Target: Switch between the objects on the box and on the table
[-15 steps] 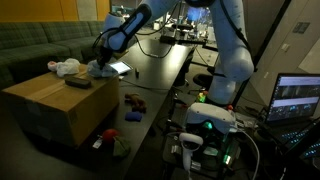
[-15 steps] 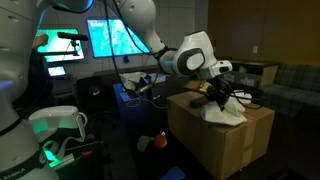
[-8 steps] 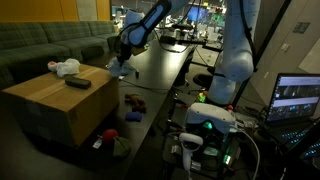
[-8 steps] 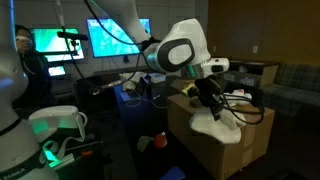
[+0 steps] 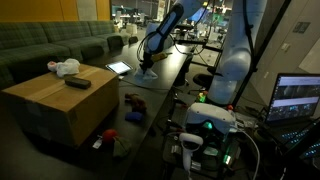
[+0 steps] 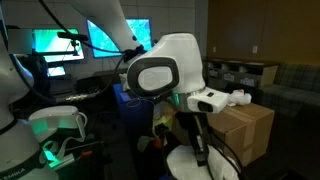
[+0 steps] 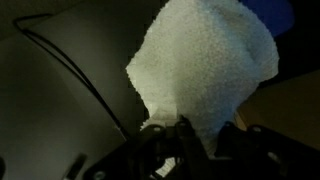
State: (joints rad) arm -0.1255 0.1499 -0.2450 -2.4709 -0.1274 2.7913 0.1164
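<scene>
My gripper (image 5: 148, 66) hangs over the long black table (image 5: 170, 75), shut on a white soft cloth (image 5: 146, 76) that dangles beneath it. In the wrist view the cloth (image 7: 205, 60) fills the middle and runs down into the closed fingers of the gripper (image 7: 192, 135). From the opposite side the cloth (image 6: 185, 163) hangs low, in front of the cardboard box (image 6: 245, 130). The box (image 5: 50, 115) carries a black bar (image 5: 77, 83) and a white crumpled item (image 5: 67, 68). On the table lie a dark red lumpy item (image 5: 133, 99) and a blue block (image 5: 133, 116).
A tablet with a lit screen (image 5: 119, 68) lies on the table near the box. A green sofa (image 5: 45, 45) stands behind the box. A laptop (image 5: 298, 97) sits at the right. Cables (image 7: 60, 70) run across the table. Red and green things (image 5: 115, 140) lie on the table.
The arm has lifted the white cloth off the box top and carried it away from the box to above the black table. The gripper has stayed shut on it.
</scene>
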